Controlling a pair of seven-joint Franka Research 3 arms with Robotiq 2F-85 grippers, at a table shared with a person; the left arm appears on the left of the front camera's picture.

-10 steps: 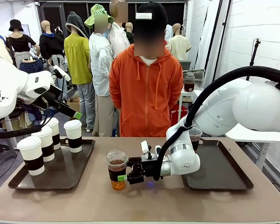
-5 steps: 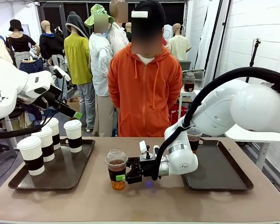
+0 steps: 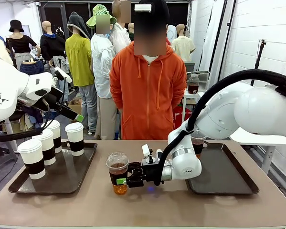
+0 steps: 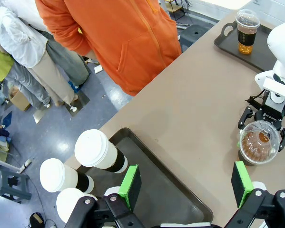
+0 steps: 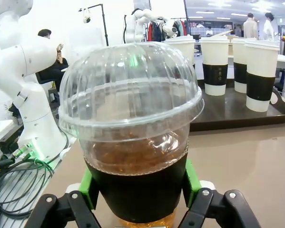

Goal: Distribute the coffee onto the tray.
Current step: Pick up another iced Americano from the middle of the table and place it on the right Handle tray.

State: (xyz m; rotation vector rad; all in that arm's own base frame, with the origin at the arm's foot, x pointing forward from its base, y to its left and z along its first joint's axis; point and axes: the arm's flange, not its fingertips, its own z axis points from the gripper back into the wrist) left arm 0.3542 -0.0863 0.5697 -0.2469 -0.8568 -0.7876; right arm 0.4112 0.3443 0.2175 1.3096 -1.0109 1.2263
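Overhead, second iced cup (image 4: 247, 32) on far tray (image 4: 225, 40).

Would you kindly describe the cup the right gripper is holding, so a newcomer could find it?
Find the bare tabletop between the two dark trays. There the right gripper clamps a clear dome-lidded cup of amber drink with a dark sleeve, the one cup standing off any tray.

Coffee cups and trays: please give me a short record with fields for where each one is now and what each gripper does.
white cups: four, on left tray, first at
clear cup: on bare table between the trays
second clear cup: on right tray, far corner
right gripper: pads on both sides of the clear cup's sleeve
left gripper: open, raised above left tray, holding nothing
person: standing at far side
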